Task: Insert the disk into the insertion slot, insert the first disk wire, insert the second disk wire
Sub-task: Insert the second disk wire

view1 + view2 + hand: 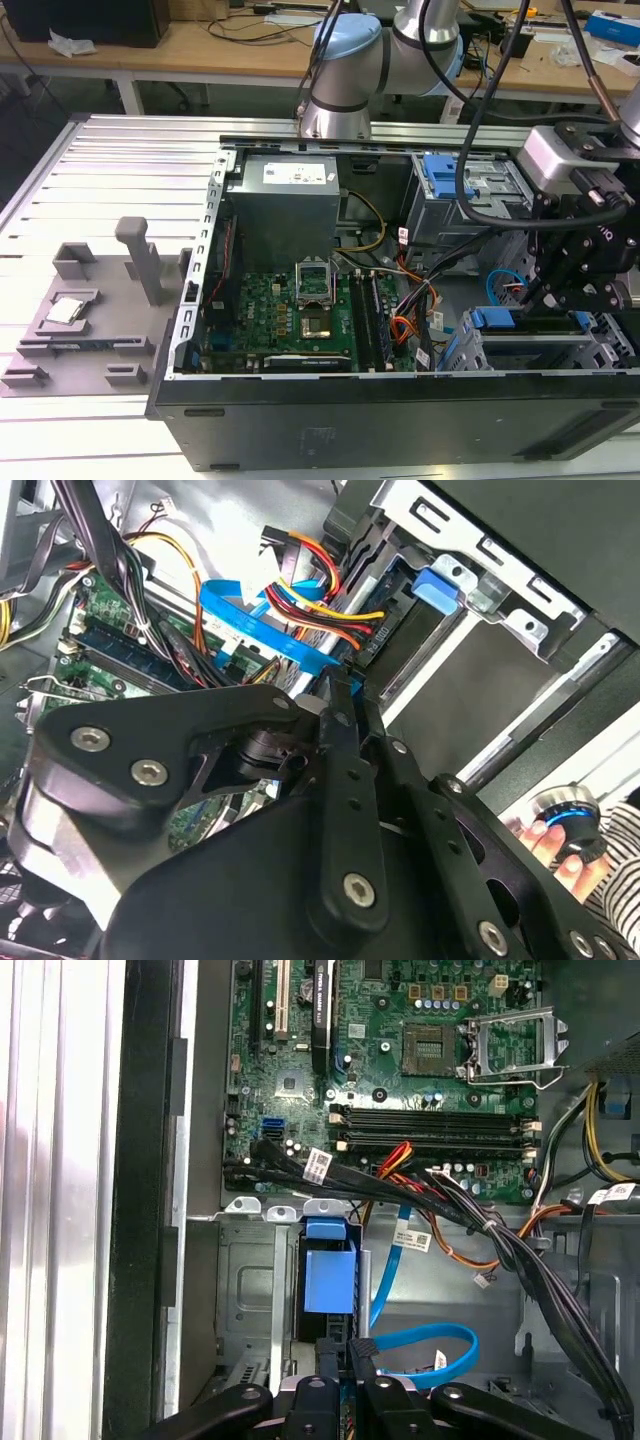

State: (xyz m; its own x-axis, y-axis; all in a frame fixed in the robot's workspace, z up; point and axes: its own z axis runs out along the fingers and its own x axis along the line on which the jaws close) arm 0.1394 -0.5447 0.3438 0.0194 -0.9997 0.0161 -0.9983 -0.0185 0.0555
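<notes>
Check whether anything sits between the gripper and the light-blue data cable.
Nothing visible does. In the first wrist view the gripper sits right at one end of the light-blue data cable, beside the disk's blue carrier. The black and orange wire bundles run farther off, toward the motherboard.

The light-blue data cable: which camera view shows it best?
The first wrist view: the second disk wire shows its curved loop, right above the tool. The second wrist view shows a flat stretch behind orange-red wires; the exterior view shows a small arc beside the insertion slot.
</notes>
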